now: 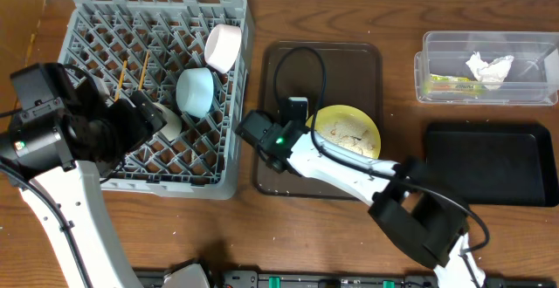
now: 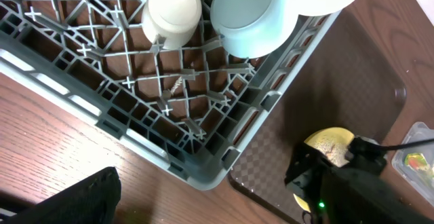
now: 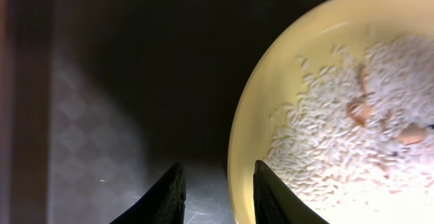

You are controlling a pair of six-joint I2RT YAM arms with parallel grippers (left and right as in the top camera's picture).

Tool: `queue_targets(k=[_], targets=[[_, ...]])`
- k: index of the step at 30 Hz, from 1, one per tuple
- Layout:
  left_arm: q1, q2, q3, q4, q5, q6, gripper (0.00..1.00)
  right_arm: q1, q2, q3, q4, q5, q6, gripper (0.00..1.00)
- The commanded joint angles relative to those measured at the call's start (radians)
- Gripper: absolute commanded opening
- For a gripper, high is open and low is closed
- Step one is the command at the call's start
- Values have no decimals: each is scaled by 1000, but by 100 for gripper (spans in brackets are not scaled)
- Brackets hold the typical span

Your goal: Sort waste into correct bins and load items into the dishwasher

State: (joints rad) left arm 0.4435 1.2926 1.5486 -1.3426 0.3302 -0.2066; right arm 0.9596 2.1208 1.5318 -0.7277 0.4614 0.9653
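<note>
– Since the left arm [image 1: 52, 135] lies over the near-left corner of the dish rack [image 1: 188, 181], how much of that side can you make out?

– Little. The left fingers [image 2: 74, 197] show only as two dark blurred shapes, one in each lower corner of the wrist view, the left one above bare desk [image 2: 41, 136]. They are wide apart. That arm rises from the near edge and bends over the rack's corner, and from overhead its dark head half covers the cream cup [image 2: 173, 10].

– And inside the rack?

– At the far left lie the chopsticks [image 1: 131, 74], then the cup, then the blue bowl [image 1: 196, 92]. By the right wall is the white bowl [image 1: 223, 48], cut off at the top of the wrist view.

– Further right?

– The right arm [image 1: 349, 173] stretches from the near right across the brown tray [image 1: 358, 70], hiding the near-left edge of the yellow plate [image 1: 349, 131]. The right fingers [image 3: 166, 200] are apart, with the plate's rim in the gap close to one of them. Contact is unclear. On the plate sits rice [image 3: 352, 115], cut off at the frame's right edge.

– The bins?

– The clear tub [image 1: 524, 39] holds the tissue [image 1: 489, 67] and the wrapper [image 1: 447, 82]. Nearer lies the black tray [image 1: 498, 161], its near-left corner behind the arm.
</note>
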Motion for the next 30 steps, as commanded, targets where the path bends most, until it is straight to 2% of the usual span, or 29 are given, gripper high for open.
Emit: queue_targets(k=[1, 13, 17, 18, 22, 30], targets=[[5, 2, 4, -3, -10, -2, 95, 7, 25, 3, 2, 40, 30, 31], [5, 2, 4, -3, -9, -2, 95, 11, 68, 3, -1, 50, 29, 29], [5, 2, 4, -3, -9, -2, 95, 16, 70, 3, -1, 51, 29, 21], [5, 2, 4, -3, -9, -2, 95, 17, 70, 3, -1, 51, 29, 14], [5, 2, 4, -3, -9, -2, 95, 17, 69, 3, -3, 51, 16, 1], [5, 2, 4, -3, -10, -2, 95, 17, 69, 3, -13, 63, -29, 1]])
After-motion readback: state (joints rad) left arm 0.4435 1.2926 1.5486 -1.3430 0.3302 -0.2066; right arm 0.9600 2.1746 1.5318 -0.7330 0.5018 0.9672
